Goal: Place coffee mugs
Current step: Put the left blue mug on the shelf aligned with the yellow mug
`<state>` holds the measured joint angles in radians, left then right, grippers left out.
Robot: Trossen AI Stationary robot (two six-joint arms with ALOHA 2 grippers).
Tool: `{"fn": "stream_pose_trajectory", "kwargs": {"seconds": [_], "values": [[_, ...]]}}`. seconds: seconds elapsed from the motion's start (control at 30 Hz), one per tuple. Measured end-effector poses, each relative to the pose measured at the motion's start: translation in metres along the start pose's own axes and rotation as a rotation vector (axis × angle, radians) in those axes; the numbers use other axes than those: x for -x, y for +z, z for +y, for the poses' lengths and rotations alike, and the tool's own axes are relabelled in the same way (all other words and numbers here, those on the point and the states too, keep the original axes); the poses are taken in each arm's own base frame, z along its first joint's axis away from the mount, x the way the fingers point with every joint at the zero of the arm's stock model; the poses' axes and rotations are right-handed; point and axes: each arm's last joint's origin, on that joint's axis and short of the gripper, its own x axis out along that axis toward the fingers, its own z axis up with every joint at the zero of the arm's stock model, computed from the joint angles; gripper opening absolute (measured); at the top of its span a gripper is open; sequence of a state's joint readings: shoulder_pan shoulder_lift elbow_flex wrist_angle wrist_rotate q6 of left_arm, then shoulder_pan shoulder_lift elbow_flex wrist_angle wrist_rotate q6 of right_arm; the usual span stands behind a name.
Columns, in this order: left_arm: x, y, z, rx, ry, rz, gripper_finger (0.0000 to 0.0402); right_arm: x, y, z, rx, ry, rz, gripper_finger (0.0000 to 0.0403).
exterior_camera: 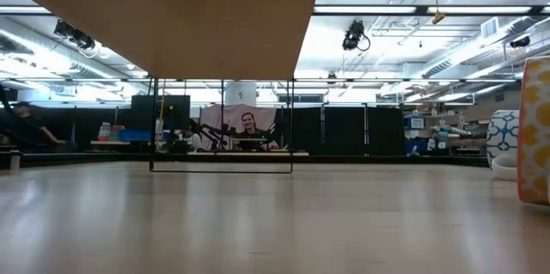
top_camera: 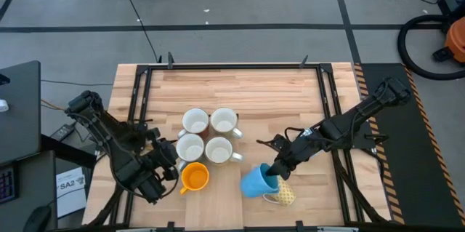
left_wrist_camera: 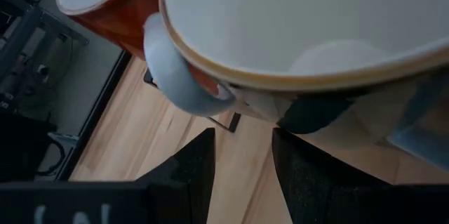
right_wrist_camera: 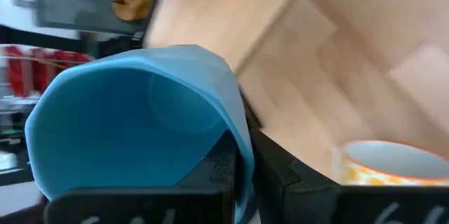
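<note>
Gripping the blue mug (top_camera: 259, 181) by its rim, the right gripper (top_camera: 278, 168) is clenched tight, one finger inside the wall and one outside, and the mug hangs tilted with its mouth turned sideways near the table's (top_camera: 247, 90) front edge. In the right wrist view the blue mug (right_wrist_camera: 137, 122) fills the left half of the frame, pinched between the dark fingers (right_wrist_camera: 224, 164), with the yellow mug (right_wrist_camera: 393, 164) on the wood just beyond. From above, that yellow mug (top_camera: 285, 195) sits just beside the blue one, toward the front edge. On the other side, the left gripper (top_camera: 164, 168) hovers at a white mug, its fingers standing apart; whether they touch the mug cannot be told. The left wrist view shows the fingers (left_wrist_camera: 200, 168) spread below a white handle, with a cream mug (left_wrist_camera: 302, 27) and a red-brown mug (left_wrist_camera: 109, 6) above them. In all, four white mugs (top_camera: 209, 134) stand upright in a tight square at mid-table, touching or nearly so. In the low view a patterned mug (exterior_camera: 503, 145) shows at the right edge, and a person (exterior_camera: 249, 128) sits in the room beyond.
</note>
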<state>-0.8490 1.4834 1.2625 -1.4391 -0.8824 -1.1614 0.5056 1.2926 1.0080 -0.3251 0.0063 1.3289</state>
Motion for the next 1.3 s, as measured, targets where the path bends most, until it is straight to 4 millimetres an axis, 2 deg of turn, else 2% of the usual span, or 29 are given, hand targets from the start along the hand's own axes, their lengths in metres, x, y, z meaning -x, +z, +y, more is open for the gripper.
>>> {"fn": "stream_pose_trajectory", "kwargs": {"seconds": [0.27, 0.47, 0.63, 0.77, 0.87, 1.1, 1.3], "values": [[-0.002, 0.002, 0.000, 0.010, 0.011, -0.030, 0.0149, 0.001, 0.001, 0.013, 0.023, 0.122, -0.057, 0.0032], [-0.005, 0.005, 0.002, 0.010, 0.024, -0.026, 0.0149, 0.003, 0.002, 0.018, 0.085, 0.128, -0.085, 0.0032], [-0.005, 0.005, 0.001, 0.000, 0.025, -0.027, 0.0149, 0.022, 0.003, 0.044, 0.189, 0.132, -0.129, 0.0029], [-0.005, 0.005, 0.002, -0.001, 0.026, -0.027, 0.0149, 0.040, 0.002, 0.066, 0.263, 0.070, -0.180, 0.0028], [-0.005, 0.005, 0.002, -0.002, 0.026, -0.027, 0.0149, 0.045, 0.001, 0.082, 0.327, 0.008, -0.203, 0.0028], [-0.005, 0.005, 0.002, -0.002, 0.026, -0.027, 0.0149, 0.028, -0.002, 0.119, 0.463, -0.112, -0.157, 0.0028], [-0.005, 0.005, 0.002, -0.002, 0.026, -0.027, 0.0149, 0.000, 0.002, 0.134, 0.513, -0.263, -0.095, 0.0028]]}}
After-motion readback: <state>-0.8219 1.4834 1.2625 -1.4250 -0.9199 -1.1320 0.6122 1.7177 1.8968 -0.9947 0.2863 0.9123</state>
